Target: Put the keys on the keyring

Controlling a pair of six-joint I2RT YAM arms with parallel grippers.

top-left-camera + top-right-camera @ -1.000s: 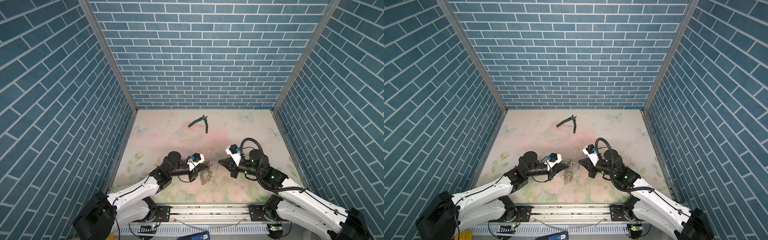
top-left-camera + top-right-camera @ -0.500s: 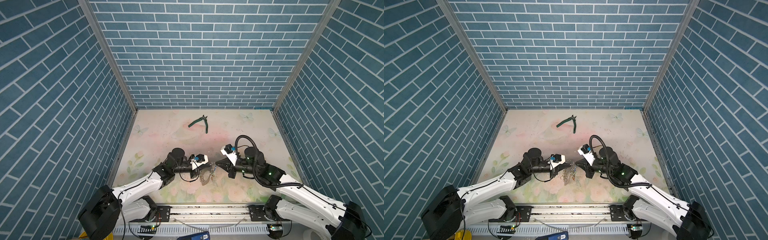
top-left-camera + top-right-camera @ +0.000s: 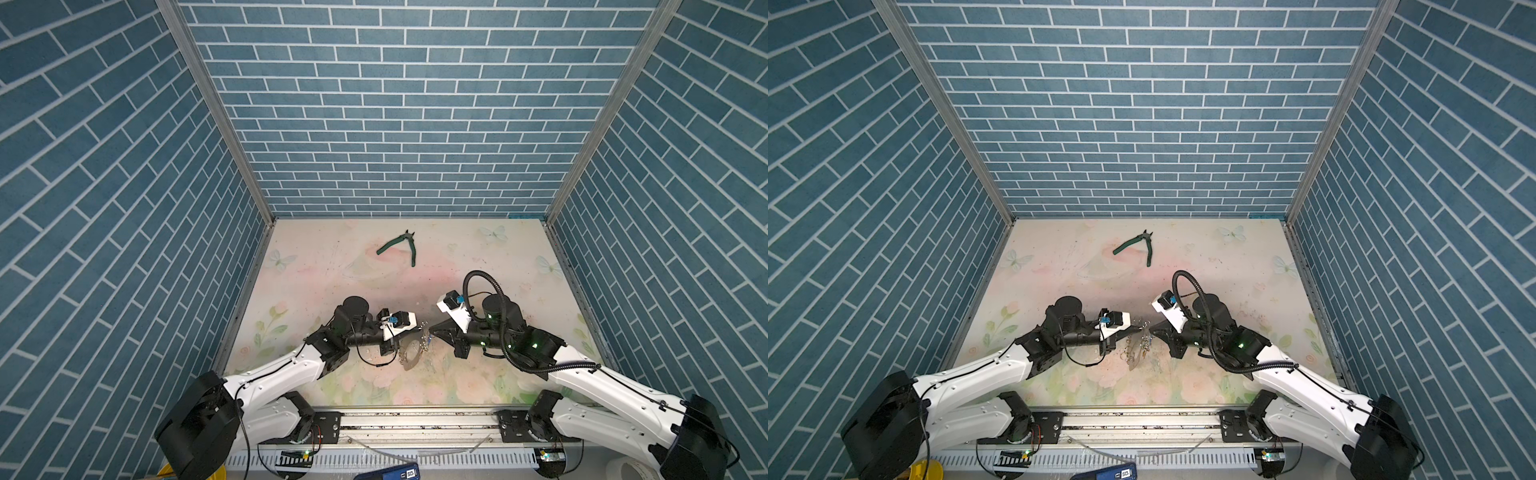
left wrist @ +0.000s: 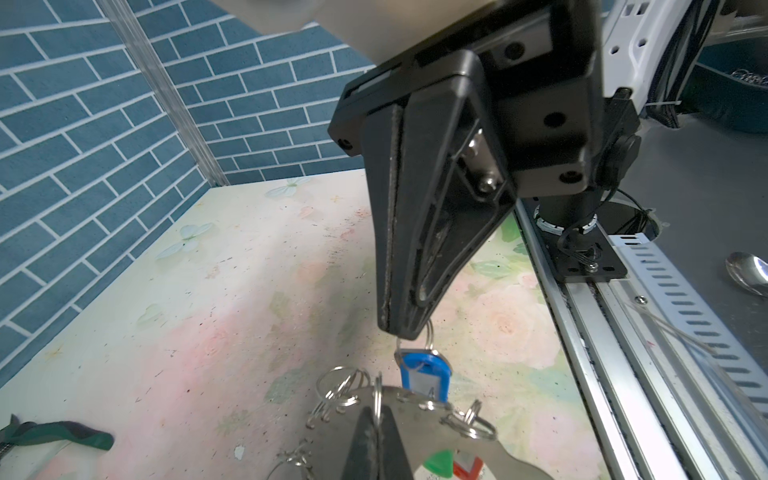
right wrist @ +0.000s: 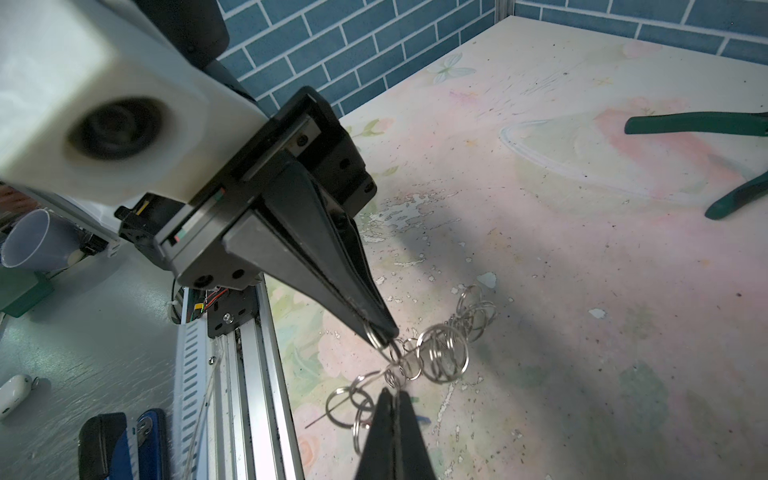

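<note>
Nearly tip to tip, your two arms meet over the front middle of the flowered table (image 3: 478, 266), as both top views show. Your left gripper (image 4: 377, 422) is clamped tight on one of the small silvery rings that line the edge of the keyring (image 4: 436, 428). In the left wrist view the keyring's flat grey plate also carries a green tag (image 4: 439, 460) and a red tag (image 4: 469, 467). Your right gripper (image 4: 406, 326), jaws pressed together, pinches the little wire ring of the blue-tagged key (image 4: 424, 378). The blue tag dangles from that ring just beside the keyring's rim, its white window turned to the camera. The key's metal blade cannot be made out. From the right wrist, the left gripper (image 5: 380, 330) shows its pinch on a ring, with a cluster of hanging rings just past it and the right gripper (image 5: 392, 419) closed just beside it. In a top view the keyring (image 3: 409, 353) hangs between the two sets of fingertips; whether it touches the table cannot be told. Green-handled pliers (image 3: 399, 247) lie well apart, toward the back wall.
</note>
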